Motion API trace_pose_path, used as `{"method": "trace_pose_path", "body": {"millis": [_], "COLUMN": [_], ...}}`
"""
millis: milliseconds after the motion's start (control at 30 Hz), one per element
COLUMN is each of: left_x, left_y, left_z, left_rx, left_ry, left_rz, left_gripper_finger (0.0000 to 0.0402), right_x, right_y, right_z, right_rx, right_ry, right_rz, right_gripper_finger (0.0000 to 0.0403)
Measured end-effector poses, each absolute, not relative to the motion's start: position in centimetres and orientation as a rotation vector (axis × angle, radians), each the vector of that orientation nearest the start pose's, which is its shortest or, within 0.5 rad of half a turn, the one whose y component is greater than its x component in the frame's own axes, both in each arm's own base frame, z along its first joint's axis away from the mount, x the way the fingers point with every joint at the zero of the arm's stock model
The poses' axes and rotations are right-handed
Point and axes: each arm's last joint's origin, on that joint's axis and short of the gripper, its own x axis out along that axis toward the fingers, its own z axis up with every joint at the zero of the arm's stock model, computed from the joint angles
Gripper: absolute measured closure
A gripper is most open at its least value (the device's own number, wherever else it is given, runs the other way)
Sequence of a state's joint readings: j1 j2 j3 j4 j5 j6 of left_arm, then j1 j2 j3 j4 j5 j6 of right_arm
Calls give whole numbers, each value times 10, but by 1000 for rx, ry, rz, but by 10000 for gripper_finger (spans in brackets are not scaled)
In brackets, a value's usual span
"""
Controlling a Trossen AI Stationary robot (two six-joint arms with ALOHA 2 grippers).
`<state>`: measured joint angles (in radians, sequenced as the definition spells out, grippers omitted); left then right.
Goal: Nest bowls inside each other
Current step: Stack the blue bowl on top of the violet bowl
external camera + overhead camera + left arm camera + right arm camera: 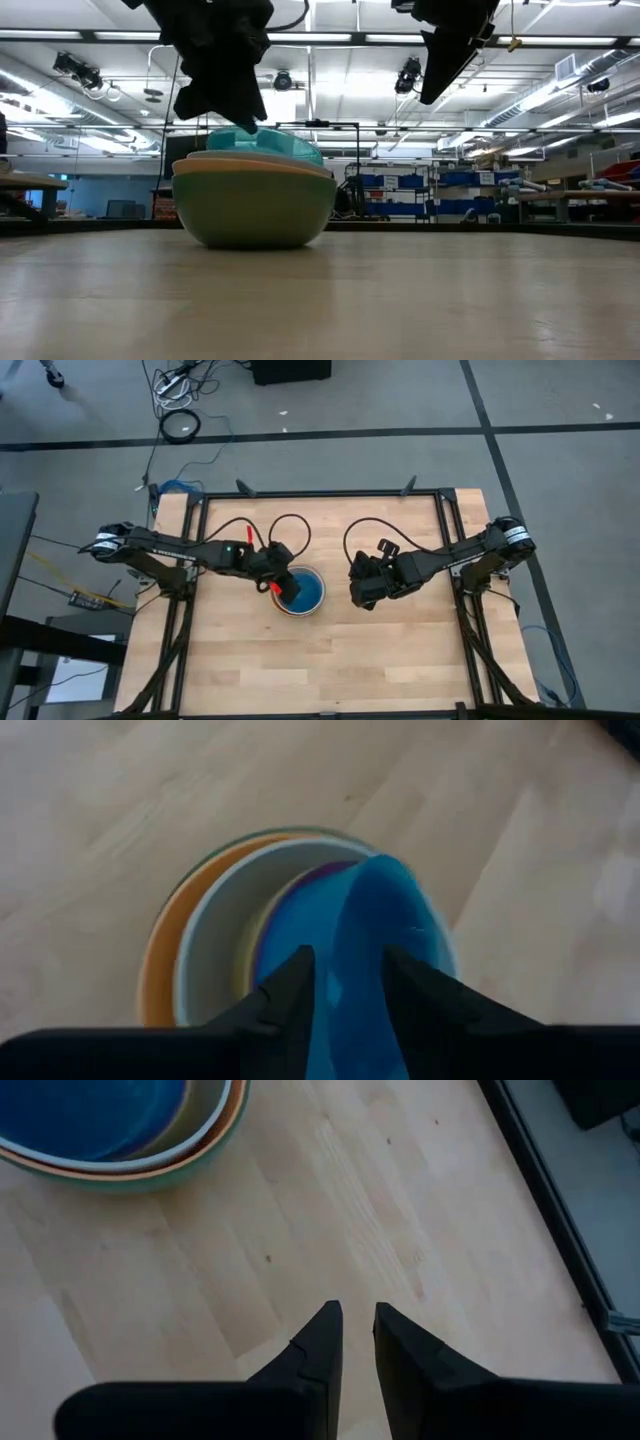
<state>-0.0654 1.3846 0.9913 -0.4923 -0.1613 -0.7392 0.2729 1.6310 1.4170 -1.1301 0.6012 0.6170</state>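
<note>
The bowls stand nested in one stack (300, 592) at the table's middle. A green bowl (255, 205) is outermost and rests on the wood. Inside it sit an orange one (155, 960), a white one (215, 920) and a purple one (300, 890). The blue bowl (385, 910) is innermost and lies tilted, its raised rim (262, 138) toward the left arm. My left gripper (350, 985) hangs open over the stack's left edge, a finger on either side of that rim. My right gripper (360, 598) hovers to the right of the stack, open by a narrow gap, with nothing between its fingers.
Black cables (290, 525) loop over the far half of the table. A dark frame rail (540, 1190) runs along the table's right edge. Bare wood (320, 670) lies on the near side of the stack.
</note>
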Motion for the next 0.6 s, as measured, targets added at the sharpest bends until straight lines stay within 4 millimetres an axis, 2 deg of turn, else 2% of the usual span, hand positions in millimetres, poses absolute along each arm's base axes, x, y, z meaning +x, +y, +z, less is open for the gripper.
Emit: {"method": "trace_pose_path", "body": {"millis": [467, 600], "left_x": [278, 275], "left_y": [-15, -14], "left_z": [247, 245], "left_rx": [-623, -630], "left_ry": [851, 879], "left_rz": [396, 445], "left_gripper_finger": [273, 273], "right_x": [302, 302], "right_y": [67, 67], "right_z": [284, 284], "right_rx": [-35, -35], "right_ry": [1064, 1064], "right_rz": [-625, -625], "right_gripper_finger": [353, 353]}}
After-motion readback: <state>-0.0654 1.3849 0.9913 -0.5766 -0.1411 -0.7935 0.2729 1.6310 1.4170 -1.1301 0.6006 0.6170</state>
